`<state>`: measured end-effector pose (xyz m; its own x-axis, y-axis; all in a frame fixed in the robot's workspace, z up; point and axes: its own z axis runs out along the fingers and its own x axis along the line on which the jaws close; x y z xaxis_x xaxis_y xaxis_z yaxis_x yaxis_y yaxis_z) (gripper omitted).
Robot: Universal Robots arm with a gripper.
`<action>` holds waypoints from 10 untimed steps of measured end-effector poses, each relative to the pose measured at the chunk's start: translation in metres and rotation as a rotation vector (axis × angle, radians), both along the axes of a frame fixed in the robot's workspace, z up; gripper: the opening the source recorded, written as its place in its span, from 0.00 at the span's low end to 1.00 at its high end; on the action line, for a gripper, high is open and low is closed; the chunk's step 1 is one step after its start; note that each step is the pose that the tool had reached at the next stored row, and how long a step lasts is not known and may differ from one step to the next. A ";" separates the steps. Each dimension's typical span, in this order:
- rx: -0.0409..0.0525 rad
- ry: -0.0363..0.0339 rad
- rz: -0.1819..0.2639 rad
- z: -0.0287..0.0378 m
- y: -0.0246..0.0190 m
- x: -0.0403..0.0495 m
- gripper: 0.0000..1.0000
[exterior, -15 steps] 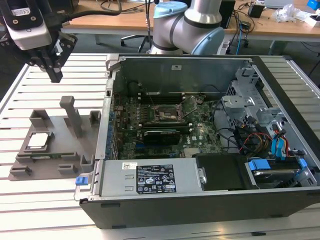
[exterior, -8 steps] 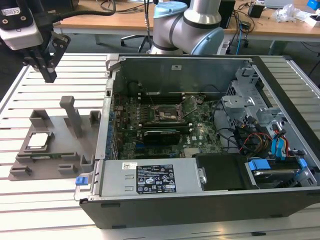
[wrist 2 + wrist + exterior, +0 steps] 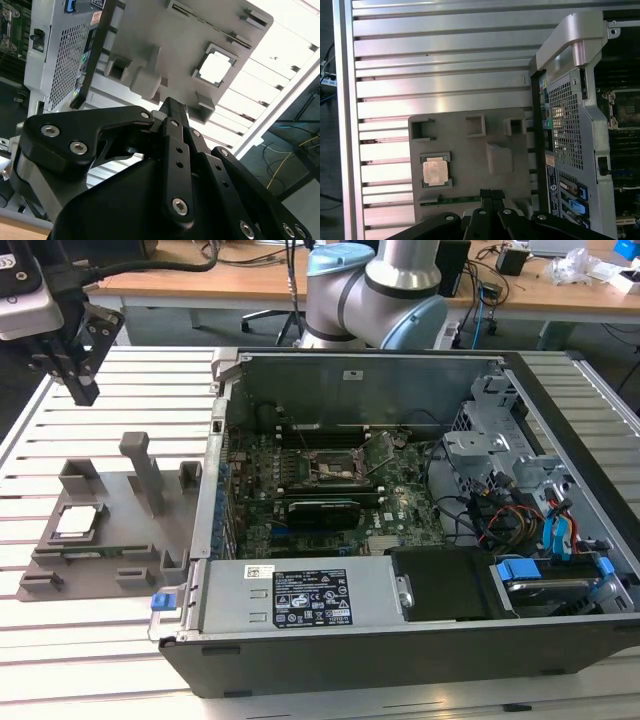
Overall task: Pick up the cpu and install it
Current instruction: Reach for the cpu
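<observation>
cpu [image 3: 80, 521]: small flat square chip with a pale metal top, lying flat in a square recessed pocket of a grey plastic fixture plate [image 3: 120, 532] at the exterior view's left. The pocket's rim frames it on all sides, and it shows in both wrist views [image 3: 435, 171] [image 3: 216, 67]. On the same plate, a tall grey upright post [image 3: 146, 468] stands near the cpu, on the side toward the case. The black two-finger gripper [image 3: 85, 390] hangs in the air above the table, beyond the plate's far edge in the exterior view and well apart from the cpu, touching nothing. The jaws look closed, finger against finger, with nothing between them; both wrist views [image 3: 491, 194] [image 3: 172, 106] show the same. The cpu sits off to one side of the fingertip line, not under or between the jaws. The plate rests on a slatted aluminium table [image 3: 60, 650], just beside an open dark computer case [image 3: 400, 650] lying on its side. Inside the case, a green motherboard [image 3: 262, 522] carries a square black socket frame [image 3: 335, 462], and a silver power supply box [image 3: 220, 590] sits along the near wall. A grey and blue robot arm base [image 3: 380, 290] stands behind the case.
</observation>
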<state>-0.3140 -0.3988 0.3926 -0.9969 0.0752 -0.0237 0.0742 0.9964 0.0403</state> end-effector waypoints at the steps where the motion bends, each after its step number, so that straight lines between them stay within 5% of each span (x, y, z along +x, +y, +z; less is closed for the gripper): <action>1: -0.0001 0.0000 0.000 0.0000 0.0000 -0.0024 0.11; 10: -0.0004 0.0000 0.000 -0.0002 0.0000 -0.0226 0.11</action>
